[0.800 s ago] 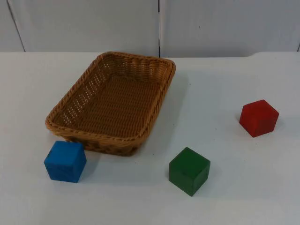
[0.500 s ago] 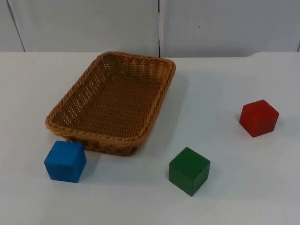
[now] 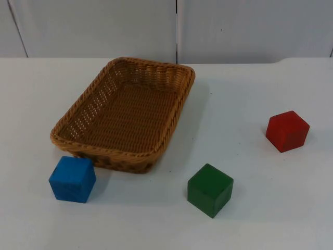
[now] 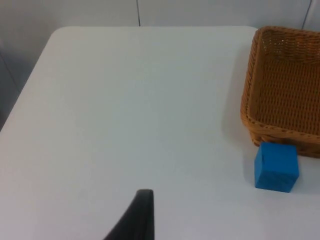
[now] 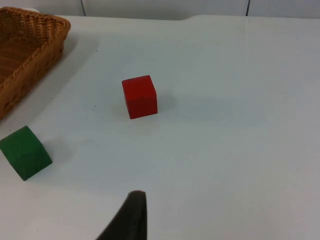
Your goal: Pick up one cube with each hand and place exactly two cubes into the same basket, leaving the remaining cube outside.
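A brown wicker basket [image 3: 125, 114] sits on the white table [image 3: 244, 94] with nothing inside it, and all three cubes lie outside. The blue cube [image 3: 72, 178] is just beside the basket's near corner, the green cube [image 3: 210, 189] lies apart from the basket, and the red cube [image 3: 286, 130] stands well apart from it. The left gripper [image 4: 136, 216] hangs above bare table and holds nothing; the blue cube [image 4: 276, 166] lies ahead of it and off to one side, just in front of the basket's wall [image 4: 260, 127]. Whether its fingers are spread or pressed together cannot be told, since a single black fingertip is all that can be made out. The right gripper [image 5: 130, 216] likewise hangs over the table with nothing in it; the red cube [image 5: 139, 96] lies ahead of it, and the green cube [image 5: 25, 152] sits nearer and off to the side, near the basket's rim [image 5: 35, 55]. Its finger state cannot be told either.
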